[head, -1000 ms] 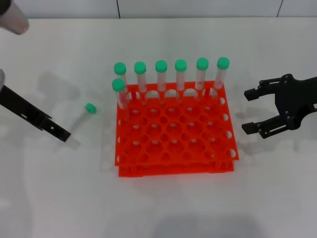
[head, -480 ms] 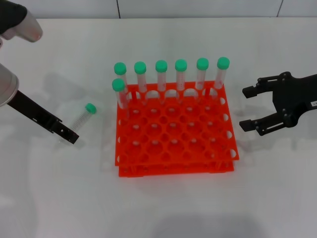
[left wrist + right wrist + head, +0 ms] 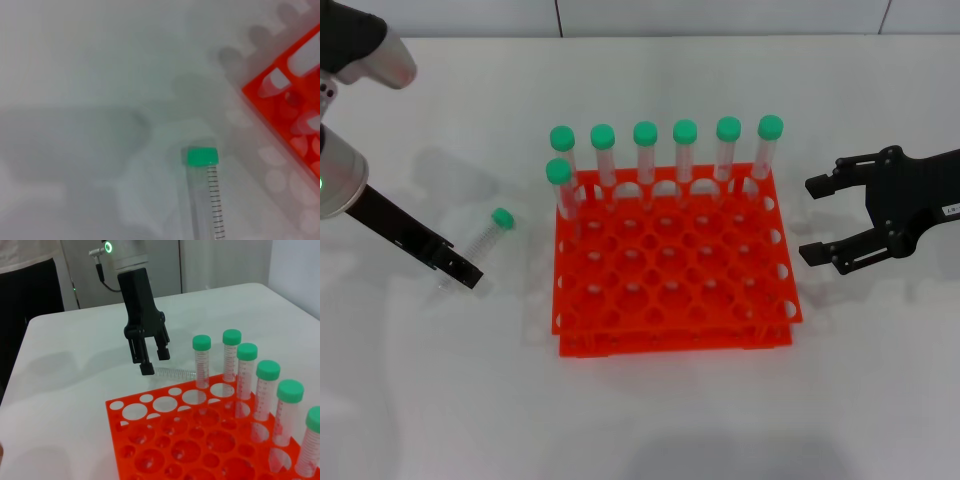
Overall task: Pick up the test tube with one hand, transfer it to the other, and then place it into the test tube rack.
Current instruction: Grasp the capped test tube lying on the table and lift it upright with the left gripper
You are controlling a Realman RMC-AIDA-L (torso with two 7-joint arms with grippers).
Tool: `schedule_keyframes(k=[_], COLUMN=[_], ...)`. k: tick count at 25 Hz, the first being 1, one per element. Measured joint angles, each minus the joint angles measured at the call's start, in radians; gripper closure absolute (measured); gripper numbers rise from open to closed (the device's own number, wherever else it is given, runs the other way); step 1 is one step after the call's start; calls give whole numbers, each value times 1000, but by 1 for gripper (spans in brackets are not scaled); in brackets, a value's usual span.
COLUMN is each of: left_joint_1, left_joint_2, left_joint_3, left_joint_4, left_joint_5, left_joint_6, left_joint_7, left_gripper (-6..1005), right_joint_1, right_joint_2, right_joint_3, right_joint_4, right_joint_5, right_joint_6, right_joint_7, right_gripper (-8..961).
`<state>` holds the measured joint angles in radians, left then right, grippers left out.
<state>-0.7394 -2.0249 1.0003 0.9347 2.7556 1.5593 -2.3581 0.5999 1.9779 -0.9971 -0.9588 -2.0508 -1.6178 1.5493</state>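
Observation:
The test tube (image 3: pixel 485 238) lies flat on the white table to the left of the test tube rack (image 3: pixel 660 343), its green cap pointing toward the rack's back corner. My left gripper (image 3: pixel 460 272) hangs low at the tube's clear bottom end. In the right wrist view this gripper (image 3: pixel 154 361) is open, its fingers right beside the tube (image 3: pixel 175 373) and holding nothing. The left wrist view looks down on the tube (image 3: pixel 207 200) and a rack corner (image 3: pixel 290 115). My right gripper (image 3: pixel 815 220) hovers open and empty to the right of the rack.
Several identical green-capped tubes (image 3: pixel 645 155) stand upright in the rack's back row, and one more (image 3: pixel 561 190) stands in the row in front at the left. In the right wrist view they (image 3: pixel 250 375) rise along one side of the rack (image 3: pixel 114 405).
My left gripper has come in lower and to the right, still open beside the tube's bottom end. My right gripper has drifted slightly left toward the rack.

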Motion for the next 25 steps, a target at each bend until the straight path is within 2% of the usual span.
schedule_keyframes(k=[8, 14, 19, 25], left_joint_1=[-5, -4, 0, -12], left_joint_2=[-5, -7, -8, -9], left_joint_3=[6, 6, 6, 8], left_joint_4=[-20, -22, -22, -60], left_joint_5=[29, 37, 38, 64], left_joint_6=[-21, -22, -25, -44], left_joint_7=[-19, -23, -23, -23], left_gripper=[285, 480, 547, 555], right_joint_1=[0, 1, 6, 9], right_joint_2=[1, 1, 4, 7], right_joint_3=[0, 0, 0, 0], right_joint_4=[0, 0, 0, 0], right_joint_5=[0, 0, 0, 0], right_joint_6=[0, 1, 1, 1], right_joint_7=[0, 0, 0, 0], right_gripper=[84, 85, 85, 85])
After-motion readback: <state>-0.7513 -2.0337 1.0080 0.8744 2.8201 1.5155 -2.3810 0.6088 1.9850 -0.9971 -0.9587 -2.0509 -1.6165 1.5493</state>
